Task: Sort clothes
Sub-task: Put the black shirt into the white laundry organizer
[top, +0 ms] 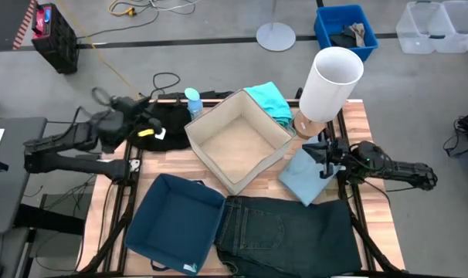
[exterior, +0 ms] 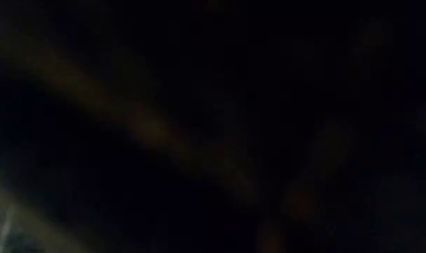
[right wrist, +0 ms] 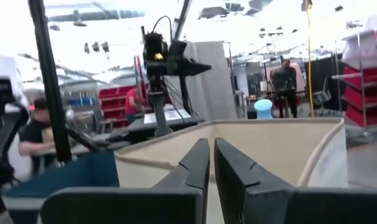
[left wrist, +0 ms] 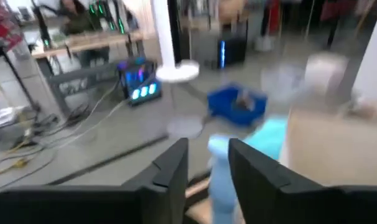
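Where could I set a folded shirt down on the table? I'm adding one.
Bare wood shows between the black garment, beige box and navy box; another patch lies at the far right corner. The near right is crowded: jeans, pale blue garment, right gripper.

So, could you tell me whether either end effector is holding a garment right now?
No. The left end effector is open over the black garment; the right end effector, nearly shut, grips nothing beside the pale blue garment.
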